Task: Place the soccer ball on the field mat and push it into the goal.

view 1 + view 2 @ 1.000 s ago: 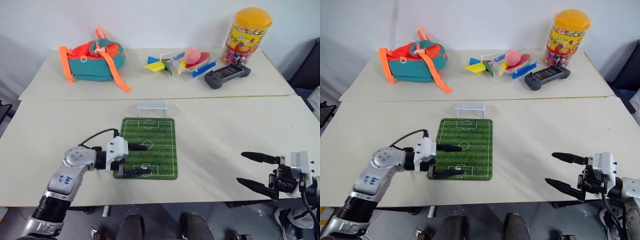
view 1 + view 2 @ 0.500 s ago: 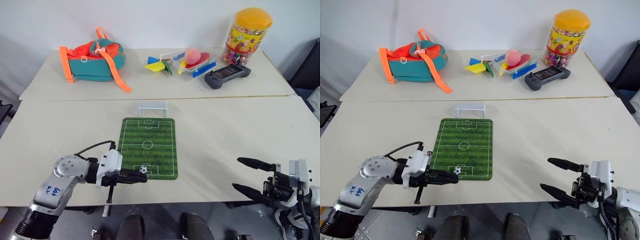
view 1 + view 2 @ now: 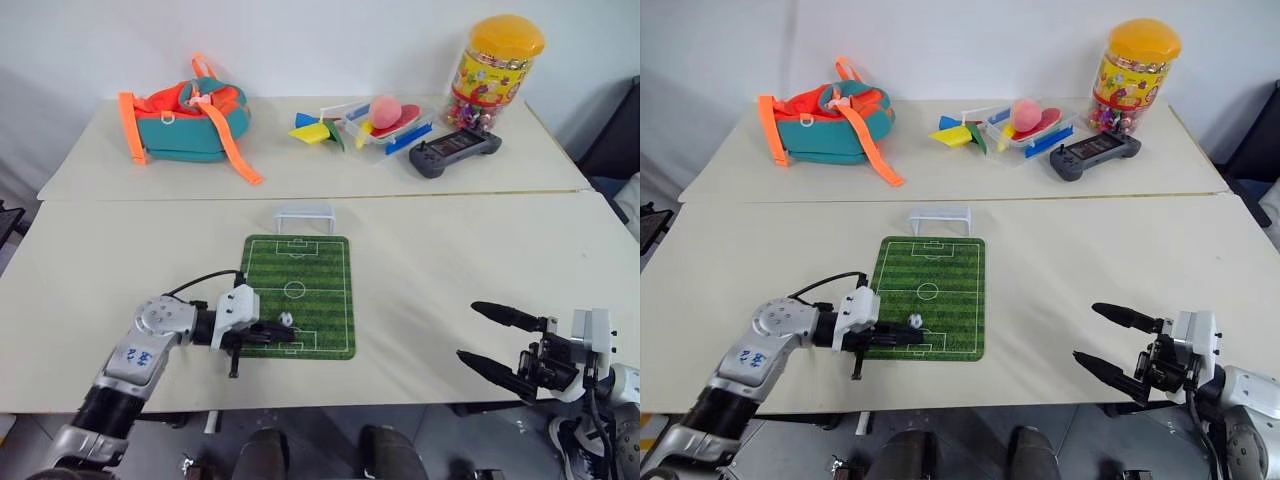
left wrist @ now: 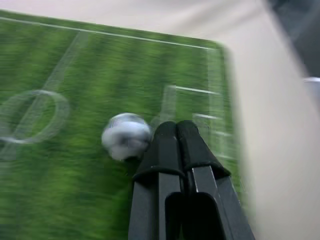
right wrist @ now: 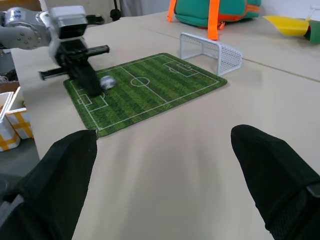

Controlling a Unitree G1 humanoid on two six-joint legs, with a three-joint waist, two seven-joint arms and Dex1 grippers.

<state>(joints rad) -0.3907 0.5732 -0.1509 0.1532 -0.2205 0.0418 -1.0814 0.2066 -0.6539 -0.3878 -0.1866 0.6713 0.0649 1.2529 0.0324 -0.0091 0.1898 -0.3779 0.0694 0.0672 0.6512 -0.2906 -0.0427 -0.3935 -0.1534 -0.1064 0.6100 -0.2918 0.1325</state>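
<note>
Ball (image 3: 286, 319) now free on mat (image 3: 320, 270), pale table (image 3: 450, 260).

I read the tabletop (image 3: 430, 260) as a smooth, matt cream laminate. The field mat (image 3: 300, 295) looks like thin printed sheet, matt, with grass stripes. The goal (image 5: 210, 50) is white plastic with fine mesh netting. The soccer ball (image 3: 286, 319) seems slightly glossy. My left gripper (image 3: 290, 338) has matt black fingers (image 4: 172, 145), rubbery-looking.
</note>
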